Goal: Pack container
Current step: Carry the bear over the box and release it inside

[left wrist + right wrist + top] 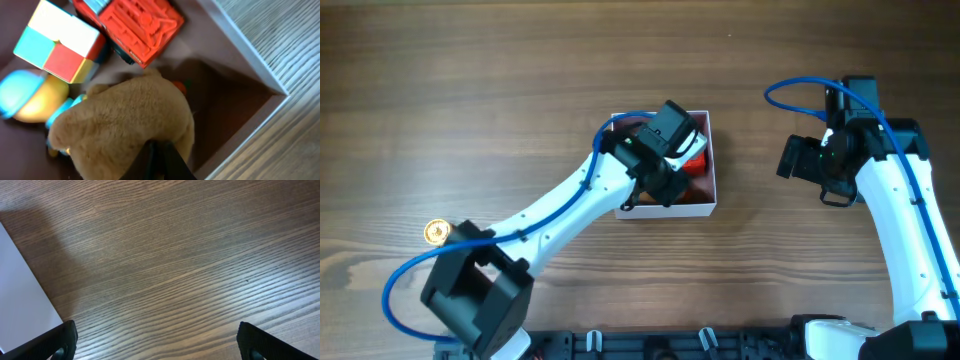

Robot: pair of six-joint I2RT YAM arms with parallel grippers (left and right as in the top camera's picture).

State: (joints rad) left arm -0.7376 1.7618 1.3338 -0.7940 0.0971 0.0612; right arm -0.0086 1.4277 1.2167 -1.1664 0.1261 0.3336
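Observation:
The container (711, 165) is a shallow white-walled box with a dusty pink inside, at the table's middle. In the left wrist view its wall (240, 35) encloses a tan plush toy (125, 120), a red plastic toy (142, 25), a coloured cube (60, 42) and a yellow and blue toy (27, 95). My left gripper (160, 155) is inside the container (658, 188), its fingers pressed together on the plush toy's fur. My right gripper (156, 335) is open and empty over bare table, to the right of the container (800, 160). The container's white wall (20, 305) shows at its left.
A small gold coin-like object (437, 233) lies on the wooden table at the far left, next to the left arm's base. The red toy (694, 163) shows beside the left wrist in the overhead view.

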